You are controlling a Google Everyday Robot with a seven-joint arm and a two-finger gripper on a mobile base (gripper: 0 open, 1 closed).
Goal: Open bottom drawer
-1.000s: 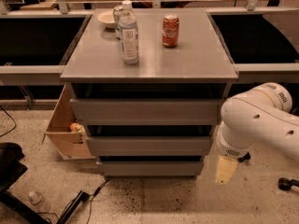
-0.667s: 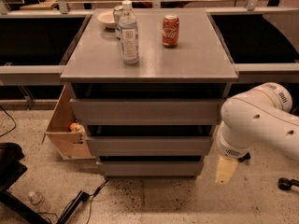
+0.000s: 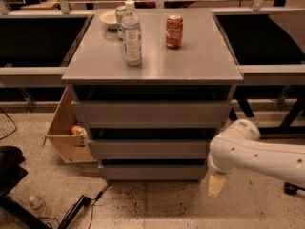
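On the grey cabinet top (image 3: 200,61) we see a clear water bottle (image 3: 132,35) standing upright towards the left. A red cola can (image 3: 174,31) stands to its right, well apart from it. At the far left corner sits a pale bowl (image 3: 108,19); we cannot make out what is in it. Between the bowl and the bottle stands another small container (image 3: 121,19), half hidden by the bottle.

On the floor against the cabinet's left side is an open wooden box (image 3: 66,135), tilted outwards. A small orange-red thing (image 3: 76,129) lies in it by the near wall; we cannot tell what it is. A small clear bottle (image 3: 35,202) lies on the floor at the near left.

The white arm (image 3: 259,156) reaches in from the right, low to the floor. The gripper (image 3: 215,185) is the cream-coloured tip pointing downwards from the arm's end. We cannot tell whether it is open or closed, and we see nothing held in it.

The bottom drawer (image 3: 155,171) is the lowest of the three grey fronts, under the middle drawer (image 3: 150,149) and the top drawer (image 3: 150,113). It looks closed, with a dark gap above it. The gripper hangs just right of the drawer's right end, a little lower and nearer to us. We cannot tell whether the two touch.
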